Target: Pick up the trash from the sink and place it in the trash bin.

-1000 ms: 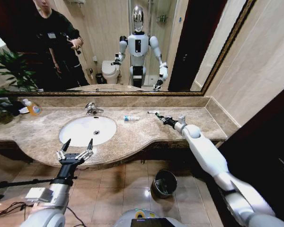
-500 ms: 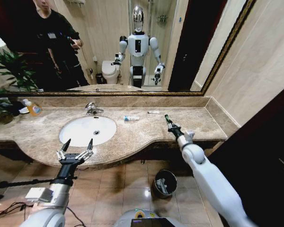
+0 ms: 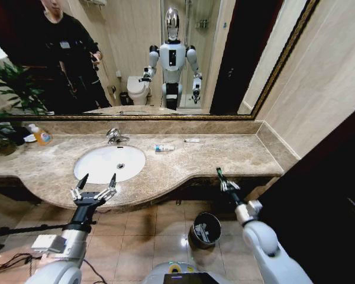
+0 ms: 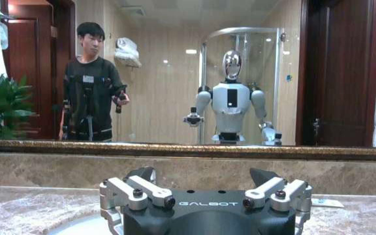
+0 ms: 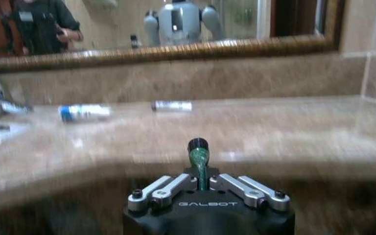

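My right gripper (image 3: 227,186) is shut on a thin green piece (image 3: 219,174) of trash with a dark tip. It hangs just off the countertop's front edge, above and to the right of the round dark trash bin (image 3: 205,229) on the floor. In the right wrist view the green piece (image 5: 199,159) sticks up between that gripper's (image 5: 201,182) closed fingers. A blue-and-white tube (image 3: 164,148) and a small white wrapper (image 3: 191,140) lie on the counter, right of the white oval sink (image 3: 83,168). My left gripper (image 3: 94,187) stands open at the counter's front edge before the sink.
A chrome faucet (image 3: 114,136) stands behind the basin and a yellow-orange bottle (image 3: 41,136) at the far left, beside a plant (image 3: 9,89). The marble countertop (image 3: 236,155) ends at a side wall on the right. A mirror covers the back wall. Tiled floor lies below.
My right arm has pulled back from over the counter toward me and lowered, carrying the green piece past the front edge. The left arm has not moved.
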Motion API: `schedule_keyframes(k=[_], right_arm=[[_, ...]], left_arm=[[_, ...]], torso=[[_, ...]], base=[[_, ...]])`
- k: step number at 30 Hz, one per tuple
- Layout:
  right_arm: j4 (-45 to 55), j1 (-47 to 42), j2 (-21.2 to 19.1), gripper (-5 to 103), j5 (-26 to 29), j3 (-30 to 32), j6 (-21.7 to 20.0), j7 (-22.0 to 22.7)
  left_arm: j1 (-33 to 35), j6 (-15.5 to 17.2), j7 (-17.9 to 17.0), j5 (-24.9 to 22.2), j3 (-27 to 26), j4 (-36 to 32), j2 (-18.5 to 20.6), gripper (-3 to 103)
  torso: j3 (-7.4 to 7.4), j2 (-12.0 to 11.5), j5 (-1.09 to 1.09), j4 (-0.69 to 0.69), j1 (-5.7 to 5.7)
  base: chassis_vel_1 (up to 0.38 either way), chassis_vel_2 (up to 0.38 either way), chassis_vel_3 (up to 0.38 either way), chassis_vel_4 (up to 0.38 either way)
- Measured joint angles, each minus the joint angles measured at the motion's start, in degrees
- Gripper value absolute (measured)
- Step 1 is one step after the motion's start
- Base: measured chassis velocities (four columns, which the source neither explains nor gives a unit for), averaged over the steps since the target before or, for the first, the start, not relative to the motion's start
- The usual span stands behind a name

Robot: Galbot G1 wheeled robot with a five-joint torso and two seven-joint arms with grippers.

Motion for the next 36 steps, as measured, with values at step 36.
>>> schedule_keyframes(k=[36], right_arm=[[-63.2,24.2,11.7,6,-11.3,-9.7,13.9,-5.1]], left_arm=[[0.0,0.0,0.0,0.0,0.0,0.0,0.0,100]], torso=[[0.01,0.0,0.00,0.01,0.01]], base=[[0.000,0.000,0.000,0.000]])
